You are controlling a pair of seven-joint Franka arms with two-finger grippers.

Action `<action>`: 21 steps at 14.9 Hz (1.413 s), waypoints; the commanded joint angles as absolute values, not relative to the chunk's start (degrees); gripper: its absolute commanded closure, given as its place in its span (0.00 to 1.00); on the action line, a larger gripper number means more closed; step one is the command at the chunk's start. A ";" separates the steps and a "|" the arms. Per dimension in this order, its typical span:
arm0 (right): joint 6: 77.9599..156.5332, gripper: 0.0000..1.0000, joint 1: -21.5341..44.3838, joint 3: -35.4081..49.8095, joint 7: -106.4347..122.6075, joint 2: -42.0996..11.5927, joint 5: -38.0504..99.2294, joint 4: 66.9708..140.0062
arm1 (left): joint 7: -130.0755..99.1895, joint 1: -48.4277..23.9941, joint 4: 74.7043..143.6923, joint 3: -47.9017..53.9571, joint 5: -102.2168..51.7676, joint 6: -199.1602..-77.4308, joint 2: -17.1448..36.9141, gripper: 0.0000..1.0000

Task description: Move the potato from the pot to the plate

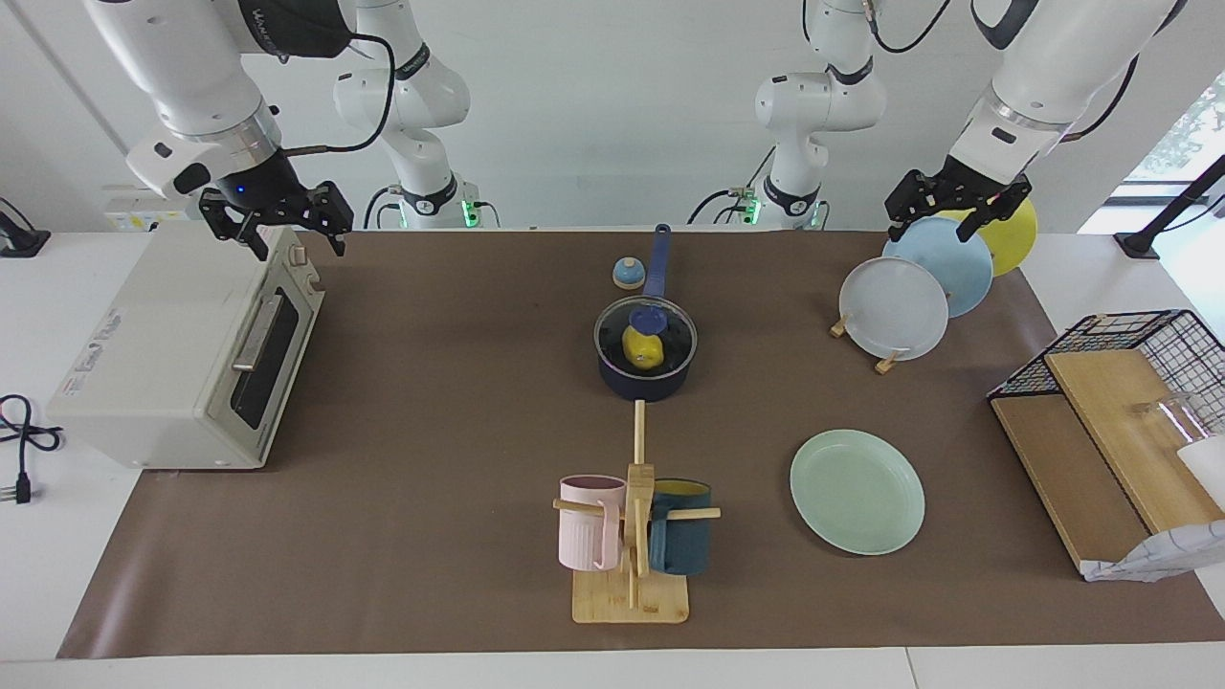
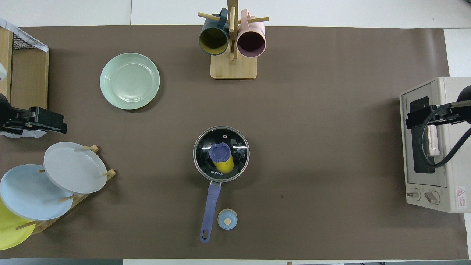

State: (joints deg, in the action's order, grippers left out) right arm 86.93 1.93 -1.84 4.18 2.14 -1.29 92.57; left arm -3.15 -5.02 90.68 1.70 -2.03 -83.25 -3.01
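Note:
The dark blue pot (image 1: 641, 385) (image 2: 211, 206) stands mid-table, its long handle pointing toward the robots. A glass lid (image 1: 672, 330) (image 2: 206, 147) with a blue knob covers it. Through the glass the yellow potato (image 1: 643, 354) (image 2: 226, 166) shows inside. The mint-green plate (image 1: 857, 491) (image 2: 130, 81) lies flat, farther from the robots than the pot and toward the left arm's end. My left gripper (image 1: 933, 227) (image 2: 55, 123) hangs open over the upright plates, holding nothing. Over the toaster oven my right gripper (image 1: 297, 241) (image 2: 408, 121) is open and holds nothing.
A toaster oven (image 1: 182, 354) (image 2: 434, 147) fills the right arm's end. A rack of upright plates (image 1: 900, 306) (image 2: 73, 167) and a wire basket with wooden boards (image 1: 1120, 421) sit at the left arm's end. A mug tree (image 1: 632, 536) (image 2: 232, 48) stands farther out; a small blue dome (image 1: 628, 274) (image 2: 227, 219) rests beside the pot's handle.

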 commanded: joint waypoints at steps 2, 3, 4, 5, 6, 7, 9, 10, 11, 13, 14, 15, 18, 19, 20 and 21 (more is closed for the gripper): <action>88.15 0.00 1.58 -1.67 5.80 2.29 -0.53 92.64 | -3.52 -5.36 90.97 1.23 -2.37 -83.14 -3.69 0.00; 88.15 0.00 1.58 -1.67 5.80 2.29 -0.53 92.64 | -3.52 -5.36 90.97 1.23 -2.37 -83.14 -3.78 0.00; 88.15 0.00 1.58 -1.67 5.80 2.29 -0.53 92.64 | -3.52 -5.36 90.97 1.23 -2.37 -83.14 -3.78 0.00; 88.15 0.00 1.58 -1.67 5.80 2.29 -0.53 92.64 | -3.52 -5.36 90.97 1.23 -2.37 -83.14 -3.69 0.00; 88.15 0.00 1.58 -1.67 5.71 2.29 -0.44 92.64 | -3.52 -5.36 90.97 1.23 -2.37 -83.14 -3.69 0.00; 88.15 0.00 1.58 -1.67 5.63 2.29 -0.44 92.64 | -3.52 -5.36 90.97 1.23 -2.37 -83.14 -3.78 0.00; 88.07 0.00 1.50 -1.76 5.19 2.29 -0.26 92.64 | -3.52 -5.36 90.97 1.23 -2.37 -83.14 -3.69 0.00; 88.07 0.00 1.49 -1.76 5.01 2.37 -0.09 92.72 | -3.52 -5.36 90.97 1.23 -2.37 -83.14 -3.69 0.00; 88.07 0.00 1.49 -1.76 5.01 2.46 -0.09 92.90 | -3.52 -5.36 90.97 1.23 -2.37 -83.14 -3.78 0.00; 87.98 0.00 1.41 -1.76 5.18 2.46 -0.09 92.99 | -3.52 -5.36 90.97 1.23 -2.37 -83.14 -3.78 0.00; 87.37 0.00 1.49 -1.76 5.27 2.63 -0.09 93.16 | -3.52 -5.36 90.97 1.23 -2.37 -83.14 -3.78 0.00; 87.10 0.00 1.49 -1.76 5.27 2.72 -0.09 93.25 | -3.52 -5.36 90.97 1.23 -2.37 -83.14 -3.78 0.00; 87.71 0.00 1.49 -1.76 5.89 2.55 0.09 93.08 | -3.52 -5.36 90.97 1.23 -2.37 -83.14 -3.78 0.00; 87.89 0.00 1.58 -1.67 5.71 2.55 0.52 93.08 | -3.52 -5.36 90.97 1.23 -2.37 -83.14 -3.78 0.00; 87.89 0.00 1.93 -1.58 5.54 2.46 1.40 92.99 | -3.52 -5.36 90.97 1.23 -2.37 -83.14 -3.69 0.00; 87.98 0.00 3.59 -1.23 5.10 2.37 1.75 92.81 | -3.52 -5.36 90.97 1.23 -2.37 -83.14 -3.69 0.00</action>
